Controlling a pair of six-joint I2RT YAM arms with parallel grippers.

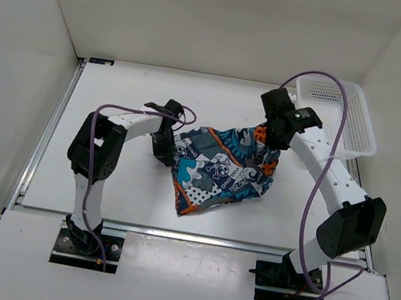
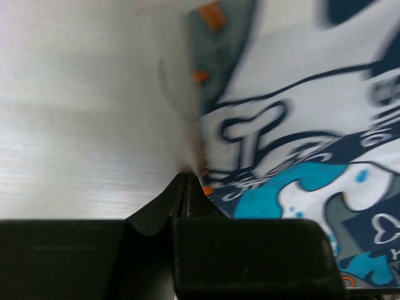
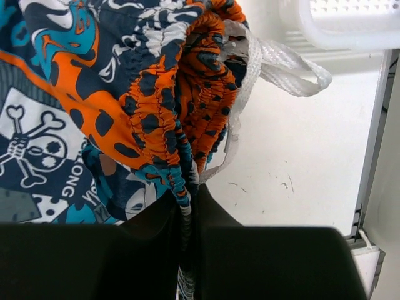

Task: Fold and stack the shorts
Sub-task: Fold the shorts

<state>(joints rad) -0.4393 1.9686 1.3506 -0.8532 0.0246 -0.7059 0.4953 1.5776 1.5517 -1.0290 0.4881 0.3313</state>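
The shorts (image 1: 220,170), printed in teal, orange, navy and white with skulls, hang spread between my two grippers over the middle of the table, their lower part sagging to a point toward the near edge. My left gripper (image 1: 169,145) is at their left corner. In the left wrist view its jaws (image 2: 189,177) are pressed together on the fabric's hem (image 2: 201,156). My right gripper (image 1: 270,138) holds the right corner. In the right wrist view it (image 3: 190,187) is shut on the gathered orange waistband (image 3: 175,112), and a white drawstring (image 3: 275,59) dangles beside it.
A white plastic mesh basket (image 1: 349,113) stands at the back right of the table, just behind my right arm, and its rim (image 3: 350,25) shows in the right wrist view. White walls enclose the table. A metal rail (image 3: 375,156) runs along the right edge.
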